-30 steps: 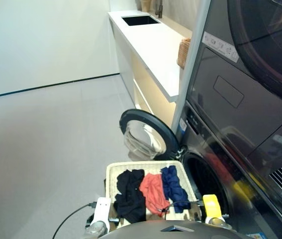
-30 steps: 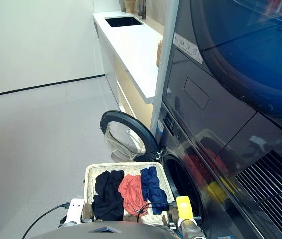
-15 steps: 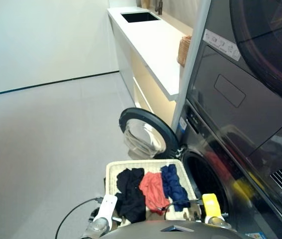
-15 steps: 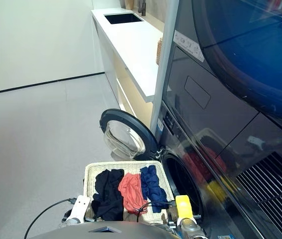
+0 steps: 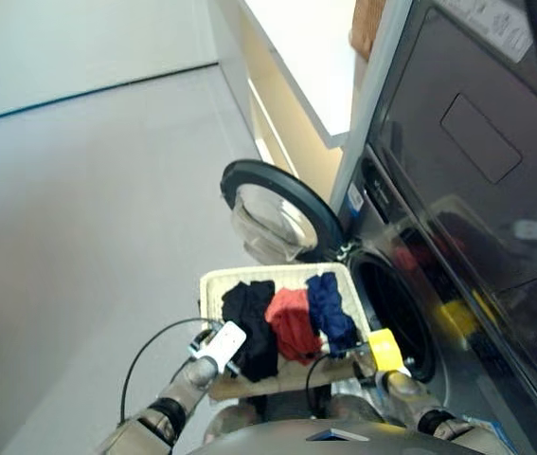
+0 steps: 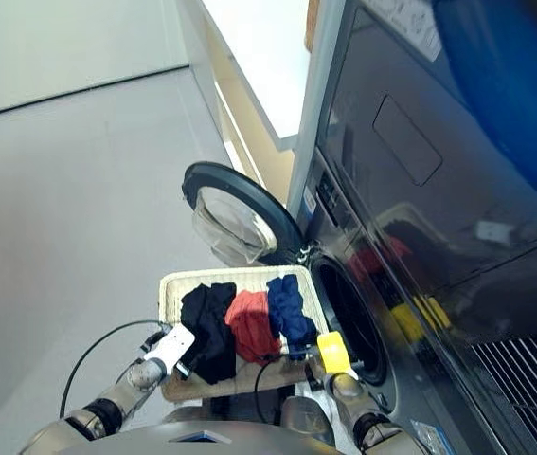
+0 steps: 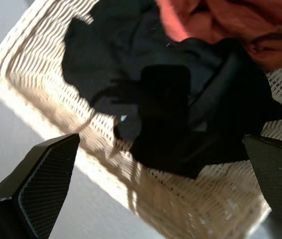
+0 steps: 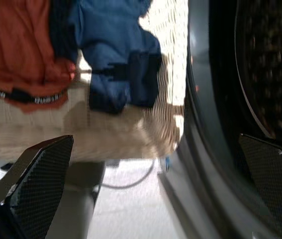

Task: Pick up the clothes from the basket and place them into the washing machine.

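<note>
Black garment [image 5: 248, 315], red-orange garment [image 5: 292, 320], navy garment [image 5: 329, 308] side by side in basket [image 5: 213, 284] beside washing machine [image 5: 393, 313], door [image 5: 273, 216] open; left gripper [image 7: 145, 199] fingers apart over black garment; right gripper [image 8: 155, 199] fingers apart near navy one

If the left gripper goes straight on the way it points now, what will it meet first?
Most likely the black garment lying in the basket; the left gripper, open, aims right at it.

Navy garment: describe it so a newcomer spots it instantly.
Find the washing machine with its round door swung open; the cream woven basket sits right before it. Three clothes lie side by side inside: the navy garment is nearest the drum, beside the red-orange one.
</note>
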You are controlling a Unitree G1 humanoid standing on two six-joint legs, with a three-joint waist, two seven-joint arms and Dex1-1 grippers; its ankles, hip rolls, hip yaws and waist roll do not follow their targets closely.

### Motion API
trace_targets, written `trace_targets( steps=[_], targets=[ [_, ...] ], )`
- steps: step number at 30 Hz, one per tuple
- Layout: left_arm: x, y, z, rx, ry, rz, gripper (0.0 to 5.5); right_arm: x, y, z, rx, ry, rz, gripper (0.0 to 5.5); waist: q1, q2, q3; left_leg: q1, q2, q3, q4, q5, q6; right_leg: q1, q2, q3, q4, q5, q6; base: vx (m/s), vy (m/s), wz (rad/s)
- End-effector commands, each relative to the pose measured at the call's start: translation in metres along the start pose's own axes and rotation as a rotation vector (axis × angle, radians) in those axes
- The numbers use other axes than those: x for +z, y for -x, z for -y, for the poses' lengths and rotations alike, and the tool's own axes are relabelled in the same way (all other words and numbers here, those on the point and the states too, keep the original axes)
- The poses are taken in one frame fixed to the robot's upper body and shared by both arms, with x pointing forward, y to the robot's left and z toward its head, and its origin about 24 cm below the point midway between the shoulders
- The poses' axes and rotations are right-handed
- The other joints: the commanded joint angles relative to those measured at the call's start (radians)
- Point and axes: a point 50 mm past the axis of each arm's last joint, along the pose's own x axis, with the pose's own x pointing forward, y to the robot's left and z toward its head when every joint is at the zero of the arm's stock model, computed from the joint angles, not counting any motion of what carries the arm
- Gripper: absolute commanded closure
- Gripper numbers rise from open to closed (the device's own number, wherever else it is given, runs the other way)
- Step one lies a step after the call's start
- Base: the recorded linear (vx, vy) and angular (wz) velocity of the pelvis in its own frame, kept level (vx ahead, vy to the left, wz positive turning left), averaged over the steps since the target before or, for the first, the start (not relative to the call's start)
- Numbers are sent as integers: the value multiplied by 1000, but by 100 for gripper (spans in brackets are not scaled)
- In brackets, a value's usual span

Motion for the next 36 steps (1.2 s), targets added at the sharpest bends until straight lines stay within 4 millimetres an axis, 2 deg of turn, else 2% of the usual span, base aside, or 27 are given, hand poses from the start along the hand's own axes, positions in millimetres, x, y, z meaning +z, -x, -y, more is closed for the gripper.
trace_targets(
  steps=[1, 7, 10, 17, 18, 21, 25, 31, 32, 33, 34, 35, 36],
  targets=[
    [20, -6, -26, 87, -3, 70, 0, 49, -6, -1, 8, -4, 199, 0, -25, -31, 31, -126, -14, 48, 83, 28, -15, -91, -23, 37, 130, -49, 93, -84, -1, 9],
    [51, -11, -57, 168, -61, 144, 0, 94, -10, 6, -19, -22, 342, 0, -36, -39, 67, -283, -9, 52, 183, 5, -16, -233, -25, 42, 196, -57, 89, -9, -1, -2],
    [66, -12, -76, 229, -64, 175, 0, 123, -9, 4, -12, -41, 437, 0, -47, -43, 89, -374, -4, 56, 261, -20, -16, -320, -23, 51, 251, -68, 85, -40, 10, 2],
    [83, -6, -121, 380, -27, 201, 0, 174, 1, -6, 31, -59, 622, 0, -70, -47, 108, -573, 10, 57, 397, -56, -12, -503, -13, 65, 351, -83, 76, 0, 0, 0],
    [87, -4, -130, 404, -35, 213, 0, 182, 5, -8, 43, -65, 662, 0, -72, -47, 112, -588, 19, 53, 419, -91, -18, -519, -3, 70, 370, -111, 83, 0, 0, 0],
    [93, 2, -147, 463, -39, 224, 0, 198, 12, -10, 61, -47, 734, 0, -84, -50, 116, -677, 29, 56, 485, -111, -15, -602, 1, 77, 416, -116, 83, 0, 0, 0],
    [104, 9, -171, 556, 15, 246, 0, 213, 18, -13, 75, -53, 794, 0, -98, -49, 118, -787, 43, 48, 569, -135, -14, -709, 7, 76, 488, -133, 79, -13, 1, -35],
    [114, 22, -201, 681, 71, 269, 0, 225, 24, -17, 80, -53, 844, 0, -112, -52, 122, -903, 62, 41, 646, -153, -13, -814, 6, 69, 552, -140, 82, 0, 0, 0],
    [114, 23, -203, 689, 78, 266, 37, 224, 23, -17, 80, -53, 841, 0, -114, -53, 121, -915, 63, 40, 654, -155, -11, -825, 6, 68, 556, -140, 82, 0, 0, 0],
    [115, 23, -205, 696, 89, 266, 304, 224, 22, -18, 77, -45, 835, 0, -113, -53, 120, -919, 62, 40, 656, -156, -10, -831, 8, 65, 560, -141, 81, 0, 0, 0],
    [116, 24, -206, 699, 96, 269, 487, 223, 22, -18, 78, -41, 834, 0, -115, -55, 117, -924, 63, 39, 657, -156, -9, -836, 10, 64, 562, -141, 81, 0, 0, 0],
    [117, 23, -205, 697, 112, 274, 550, 222, 22, -19, 82, -37, 833, 0, -115, -55, 116, -928, 63, 40, 662, -156, -8, -842, 11, 63, 570, -143, 80, 0, 0, 0],
    [117, 23, -205, 697, 122, 277, 550, 221, 22, -19, 82, -34, 830, 0, -115, -54, 113, -930, 61, 39, 664, -156, -9, -845, 11, 62, 572, -143, 79, 4, -4, -190]
  ],
)
